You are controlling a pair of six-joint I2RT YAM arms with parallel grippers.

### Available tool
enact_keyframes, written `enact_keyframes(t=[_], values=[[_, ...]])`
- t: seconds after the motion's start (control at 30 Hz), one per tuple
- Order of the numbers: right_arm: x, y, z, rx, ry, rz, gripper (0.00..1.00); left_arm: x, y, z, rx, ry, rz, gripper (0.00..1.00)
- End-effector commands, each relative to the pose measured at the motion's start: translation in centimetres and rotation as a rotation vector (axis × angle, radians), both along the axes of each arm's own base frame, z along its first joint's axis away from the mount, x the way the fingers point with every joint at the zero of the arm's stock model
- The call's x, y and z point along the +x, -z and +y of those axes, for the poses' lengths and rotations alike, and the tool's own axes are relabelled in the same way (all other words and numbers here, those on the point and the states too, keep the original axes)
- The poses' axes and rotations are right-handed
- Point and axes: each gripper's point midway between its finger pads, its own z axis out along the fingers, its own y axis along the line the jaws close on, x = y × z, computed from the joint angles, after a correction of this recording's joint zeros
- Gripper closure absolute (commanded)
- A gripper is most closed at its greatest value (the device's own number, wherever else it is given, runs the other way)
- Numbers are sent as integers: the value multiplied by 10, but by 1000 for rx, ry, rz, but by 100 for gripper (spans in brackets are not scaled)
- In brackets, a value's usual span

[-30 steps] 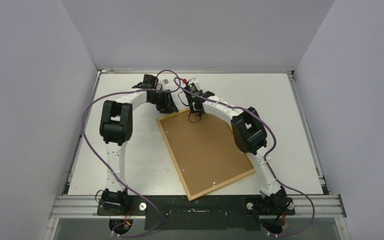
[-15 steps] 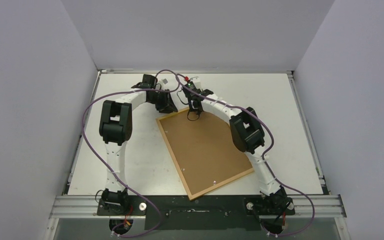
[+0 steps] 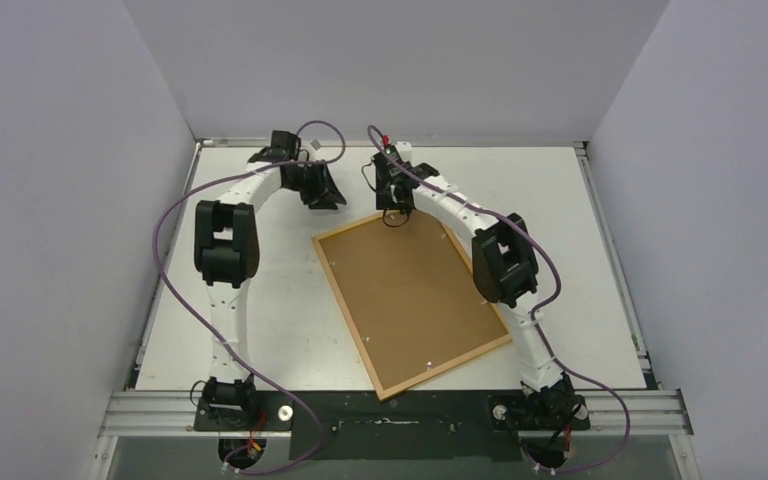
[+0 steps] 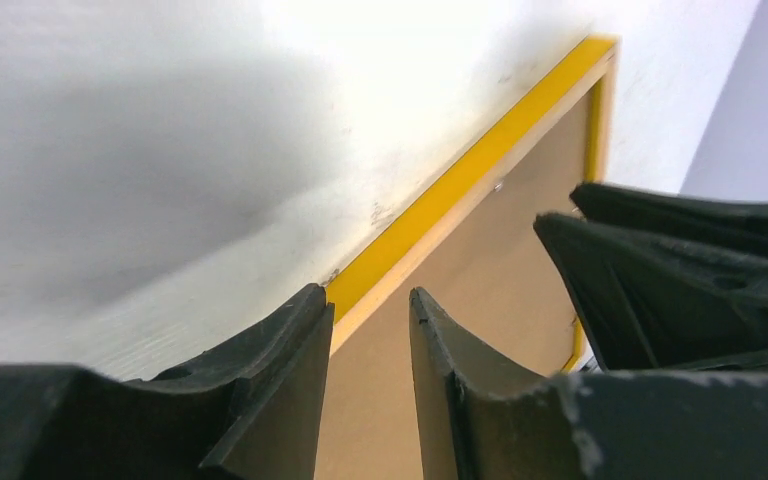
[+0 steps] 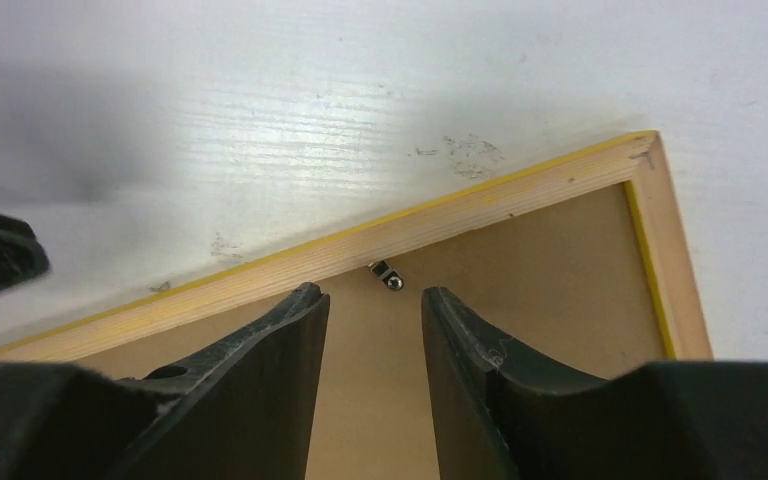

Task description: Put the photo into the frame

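The frame (image 3: 444, 370) lies face down on the white table, light wood rim up, with the brown backing board (image 3: 410, 295) inside it. The photo is hidden. My left gripper (image 3: 330, 198) is open and empty, just off the frame's far left corner. In the left wrist view its gripper (image 4: 370, 305) looks along the frame's yellow edge (image 4: 460, 185). My right gripper (image 3: 397, 214) is open and empty over the frame's far edge. In the right wrist view its gripper (image 5: 372, 298) straddles a small metal tab (image 5: 386, 274) beside the wood rim (image 5: 410, 232).
The white table (image 3: 260, 300) has grey walls on three sides. The right gripper's black fingers (image 4: 680, 270) show at the right of the left wrist view. More small metal tabs sit along the frame's rim (image 3: 427, 362).
Both grippers have moved towards the far side. The left one has drawn back off the frame's far left corner; the right one now sits at the far edge. The frame has not moved.
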Motion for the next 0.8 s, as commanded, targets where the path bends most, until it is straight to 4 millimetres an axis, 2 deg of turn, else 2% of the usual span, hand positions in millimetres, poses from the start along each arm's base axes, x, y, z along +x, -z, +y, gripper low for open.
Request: enact_keyframes(t=[0.0, 0.1, 0.23, 0.3, 0.37, 0.5, 0.6, 0.63, 0.77], values=[[-4, -93, -5, 120, 15, -88, 58, 33, -58, 36, -41, -112, -64, 67], [-24, -95, -17, 67, -7, -64, 57, 34, -69, 60, -10, -154, -80, 67], [-54, -98, -27, 24, -53, -55, 52, 22, -80, 86, 69, -179, -99, 65], [-73, -100, -26, 11, -100, -48, 48, 16, -88, 113, 129, -230, -117, 60], [-93, -105, -22, -11, -147, -54, 42, 8, -97, 129, 185, -267, -139, 53], [-133, -102, -2, -81, -245, -58, 33, -13, -116, 154, 300, -332, -190, 31], [-168, -96, 26, -109, -337, -46, 30, -32, -123, 169, 376, -374, -215, 7], [-179, -94, 34, -121, -361, -46, 29, -38, -127, 173, 390, -388, -225, 3], [-221, -83, 67, -165, -473, -32, 26, -64, -129, 191, 459, -448, -224, 3]])
